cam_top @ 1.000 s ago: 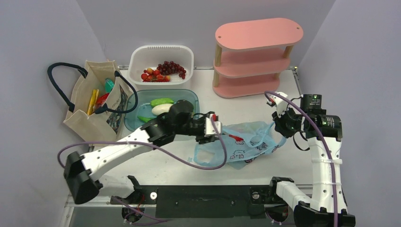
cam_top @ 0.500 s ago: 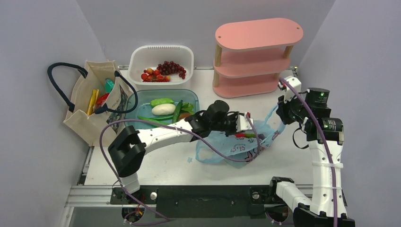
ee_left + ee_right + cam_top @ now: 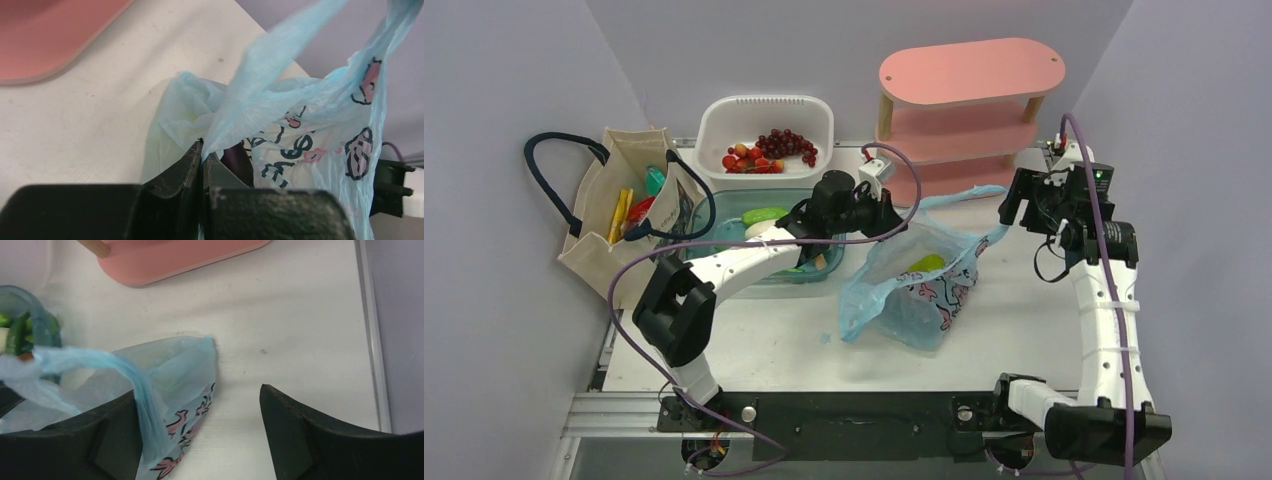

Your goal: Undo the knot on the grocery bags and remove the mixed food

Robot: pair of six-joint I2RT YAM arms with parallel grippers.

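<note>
We see the light blue bag (image 3: 914,285) standing just in front of the pink shelf (image 3: 959,120), with a green item (image 3: 927,263) visible inside. The left gripper (image 3: 202,150), front-left of the shelf, is pressed together on one bag handle (image 3: 265,75). The right gripper (image 3: 197,390), front-right of the shelf, is spread, with a second handle strip (image 3: 115,365) crossing one finger. The canvas tote (image 3: 629,215) sits well left of the shelf.

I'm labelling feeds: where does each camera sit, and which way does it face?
Top external: above and behind, looking down on the table; left arm and right arm show.
Left wrist: looks along the left pincer, shut on the blue bag.
Right wrist: looks down past the open right pincer.
All share the bag and pink shelf.
</note>
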